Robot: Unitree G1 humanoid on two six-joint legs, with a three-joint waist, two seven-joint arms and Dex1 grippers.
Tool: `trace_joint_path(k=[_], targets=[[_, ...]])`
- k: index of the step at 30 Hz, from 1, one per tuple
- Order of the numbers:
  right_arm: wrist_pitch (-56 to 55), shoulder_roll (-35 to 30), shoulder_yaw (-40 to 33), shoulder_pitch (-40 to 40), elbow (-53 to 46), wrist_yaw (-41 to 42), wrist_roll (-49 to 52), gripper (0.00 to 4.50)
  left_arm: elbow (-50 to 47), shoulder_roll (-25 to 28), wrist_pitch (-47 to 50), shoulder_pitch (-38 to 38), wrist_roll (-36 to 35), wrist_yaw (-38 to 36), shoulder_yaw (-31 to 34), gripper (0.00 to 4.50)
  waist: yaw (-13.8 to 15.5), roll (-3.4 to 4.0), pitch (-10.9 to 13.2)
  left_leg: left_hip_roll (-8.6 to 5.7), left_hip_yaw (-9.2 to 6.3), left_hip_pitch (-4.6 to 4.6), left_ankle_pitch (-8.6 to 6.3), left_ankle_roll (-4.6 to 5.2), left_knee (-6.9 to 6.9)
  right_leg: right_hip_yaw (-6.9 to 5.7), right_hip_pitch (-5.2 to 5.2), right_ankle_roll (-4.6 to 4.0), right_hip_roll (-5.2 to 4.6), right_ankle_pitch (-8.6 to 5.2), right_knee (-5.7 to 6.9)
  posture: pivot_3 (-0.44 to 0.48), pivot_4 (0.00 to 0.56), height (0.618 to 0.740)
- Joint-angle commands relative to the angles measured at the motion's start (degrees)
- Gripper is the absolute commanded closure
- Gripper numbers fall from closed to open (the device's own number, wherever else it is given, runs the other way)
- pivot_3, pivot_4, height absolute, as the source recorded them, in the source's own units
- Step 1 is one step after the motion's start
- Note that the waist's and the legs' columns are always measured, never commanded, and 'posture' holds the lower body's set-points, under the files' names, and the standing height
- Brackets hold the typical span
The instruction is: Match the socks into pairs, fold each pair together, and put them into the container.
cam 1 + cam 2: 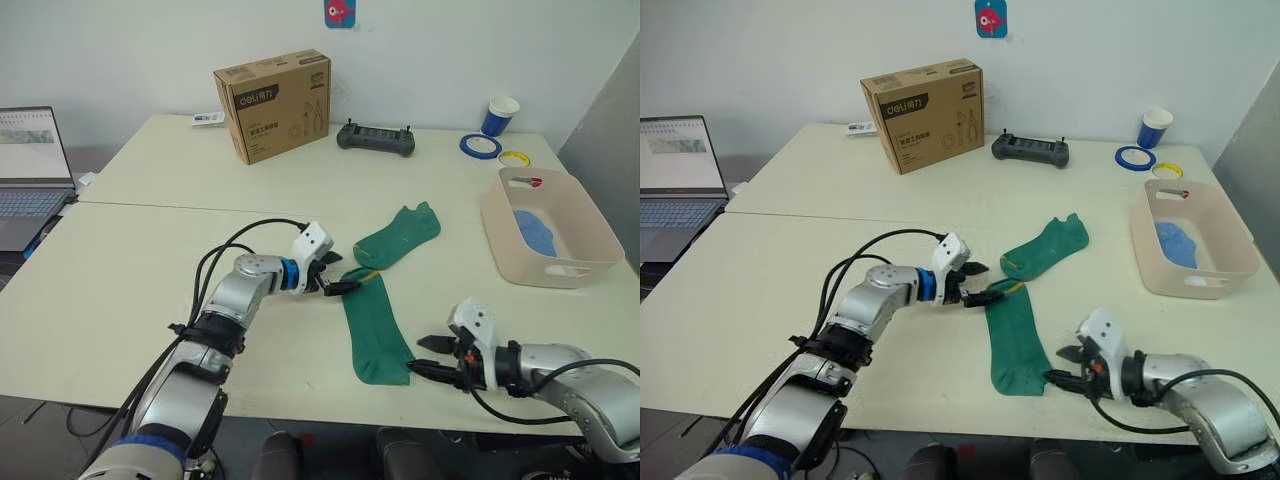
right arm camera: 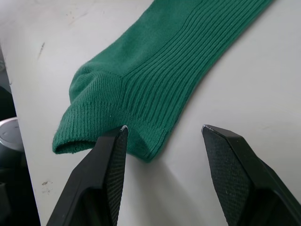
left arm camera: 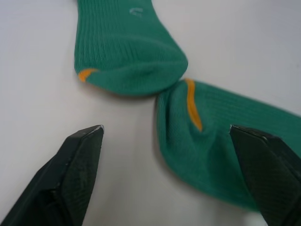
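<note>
Two dark green socks lie mid-table, toe ends nearly touching. The near sock (image 1: 375,328) runs toward the front edge; the far sock (image 1: 398,237) angles toward the back right. My left gripper (image 1: 340,274) is open at the near sock's toe (image 3: 211,150), with the far sock's toe (image 3: 127,47) just beyond its black fingers (image 3: 70,179). My right gripper (image 1: 425,356) is open beside the near sock's cuff (image 2: 155,70), one fingertip touching the cuff's edge. The pale pink container (image 1: 520,265) stands at the right and holds a light blue sock (image 1: 535,232).
A brown cardboard box (image 1: 272,104) and a black controller (image 1: 375,137) sit at the back. A blue cup (image 1: 500,115) and two tape rolls (image 1: 480,146) lie back right. A laptop (image 1: 32,170) is at the far left. The table's front edge is close to my right gripper.
</note>
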Motion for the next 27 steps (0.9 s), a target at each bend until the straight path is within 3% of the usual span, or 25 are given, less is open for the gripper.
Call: trace_joint_path(k=[1, 7, 11, 15, 20, 24, 27], targets=[[1.23, -0.97, 2.78, 0.26, -2.32, 0.28, 0.06, 2.45, 1.43, -0.41, -2.29, -0.92, 2.29, -2.88, -1.15, 1.19, 0.02, -0.01, -0.01, 0.00, 0.01, 0.01, 0.00, 0.00, 0.00, 0.01, 0.02, 0.00, 0.00, 0.00, -0.01, 0.000, 0.150, 0.740], [2.26, -1.91, 3.94, -1.39, -3.20, 1.74, 1.66, 4.49, -0.01, -0.90, -2.32, -0.06, 3.01, -4.75, -0.42, 3.07, 0.11, -0.02, -0.01, -0.01, 0.01, -0.01, 0.00, 0.00, -0.01, 0.00, 0.02, 0.01, -0.01, -0.01, -0.03, 0.000, 0.150, 0.740], [2.62, -3.79, 3.52, -3.18, -2.57, 4.05, 2.50, 4.50, -4.02, -0.11, -0.19, 2.08, 2.39, -4.68, 0.59, 4.39, 0.06, -0.02, -0.01, 0.00, 0.01, -0.02, 0.00, 0.00, 0.00, 0.00, 0.02, 0.01, -0.01, -0.01, -0.03, 0.000, 0.150, 0.740], [-0.81, -7.20, 4.14, -6.72, 1.30, 8.60, 0.92, 4.50, -13.88, 2.32, 6.00, 7.53, -0.02, -3.08, 3.45, 4.48, -0.54, -0.02, -0.01, 0.02, 0.03, 0.00, 0.00, 0.01, -0.01, 0.03, 0.01, 0.02, -0.02, -0.01, -0.03, 0.000, 0.150, 0.740], [-4.38, -9.03, 7.86, -17.74, 10.93, 17.02, -1.28, 4.50, -40.68, 4.88, 23.27, 23.67, -6.18, 7.23, 12.37, 4.48, -1.77, -0.01, 0.01, 0.13, 0.04, 0.05, -0.01, 0.02, -0.06, 0.06, -0.02, 0.01, 0.03, -0.01, 0.00, 0.000, 0.150, 0.740], [-8.52, -8.77, 12.61, -25.03, 19.30, 23.14, -4.98, 4.50, -59.36, 2.64, 36.58, 35.01, -9.31, 17.76, 17.38, 4.48, -1.54, -0.08, 0.04, 0.11, -0.05, 0.04, -0.01, 0.01, -0.05, -0.04, 0.02, 0.01, -0.02, -0.01, 0.01, 0.000, 0.150, 0.740], [-11.02, -6.80, 15.60, -29.33, 25.23, 26.00, -7.58, 4.50, -68.59, 0.47, 40.13, 42.53, -10.37, 22.88, 18.37, 4.48, -1.16, -0.09, 0.05, 0.05, 0.03, 0.04, -0.01, 0.01, -0.02, 0.01, 0.04, 0.02, -0.10, 0.00, -0.03, 0.000, 0.150, 0.740]])
